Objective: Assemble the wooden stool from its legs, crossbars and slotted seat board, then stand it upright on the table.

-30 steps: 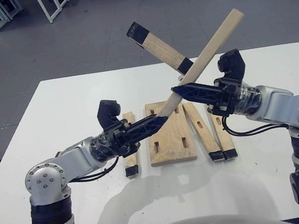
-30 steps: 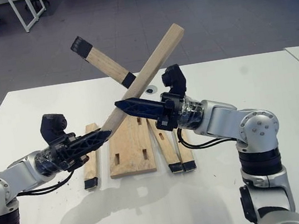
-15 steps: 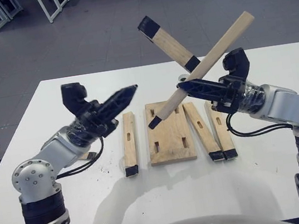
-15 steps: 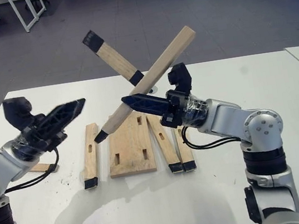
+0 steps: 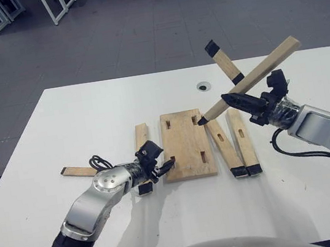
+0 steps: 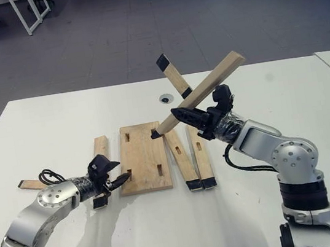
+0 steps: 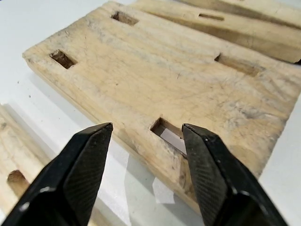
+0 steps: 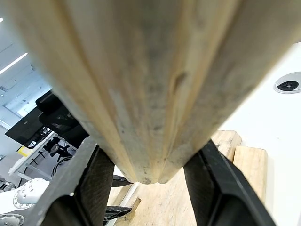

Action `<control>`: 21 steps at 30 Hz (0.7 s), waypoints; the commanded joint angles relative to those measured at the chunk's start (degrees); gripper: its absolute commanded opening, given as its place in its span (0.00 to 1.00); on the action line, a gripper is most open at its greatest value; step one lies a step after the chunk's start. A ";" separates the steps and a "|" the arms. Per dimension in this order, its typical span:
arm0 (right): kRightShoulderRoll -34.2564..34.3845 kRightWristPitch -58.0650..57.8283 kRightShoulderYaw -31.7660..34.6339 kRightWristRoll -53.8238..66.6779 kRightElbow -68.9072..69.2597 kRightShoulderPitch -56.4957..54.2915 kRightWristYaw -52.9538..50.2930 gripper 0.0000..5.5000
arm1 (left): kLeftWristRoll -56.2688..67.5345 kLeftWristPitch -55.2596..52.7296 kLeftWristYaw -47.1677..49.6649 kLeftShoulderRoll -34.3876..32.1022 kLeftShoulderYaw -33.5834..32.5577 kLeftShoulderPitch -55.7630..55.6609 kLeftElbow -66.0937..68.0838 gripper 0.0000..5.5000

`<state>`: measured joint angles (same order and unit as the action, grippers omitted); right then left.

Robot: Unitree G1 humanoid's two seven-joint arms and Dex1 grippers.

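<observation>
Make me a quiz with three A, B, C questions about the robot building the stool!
1. Where is the left hand?
A. By the near left corner of the seat board
B. Under a chair
C. On the floor

2. How many slots are cut in the seat board?
A. Two
B. Four
C. Six

3. What is the right hand doing?
A. Open and empty
B. Shut on the seat board
C. Shut on a leg joined to a crossbar

Answers:
1 A: it is open right at that corner, next to a slot.
2 B: the left wrist view shows four slots, one near each corner.
3 C: it clamps the leg with the crossbar and holds it up, tilted, with a black tip near the board.
</observation>
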<state>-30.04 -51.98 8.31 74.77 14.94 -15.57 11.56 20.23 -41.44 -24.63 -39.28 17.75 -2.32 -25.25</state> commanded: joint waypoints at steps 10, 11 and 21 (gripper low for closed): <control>-2.01 1.23 -3.90 -12.83 2.88 -2.80 5.40 0.37 | -10.14 -8.28 -9.08 -9.79 10.53 -0.97 -3.84 0.50; -2.66 2.09 -5.04 -15.32 3.19 -3.01 6.79 0.37 | -10.72 -7.91 -10.40 -11.36 10.87 -0.95 -3.32 0.50; -5.31 10.51 -14.24 -33.33 2.05 -2.62 23.24 0.37 | -16.05 14.49 -26.29 -20.82 11.06 -0.06 8.61 0.50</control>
<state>-34.69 -42.53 -5.15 43.26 17.46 -17.58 32.51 7.89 -28.70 -46.89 -57.79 25.50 -5.81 -23.99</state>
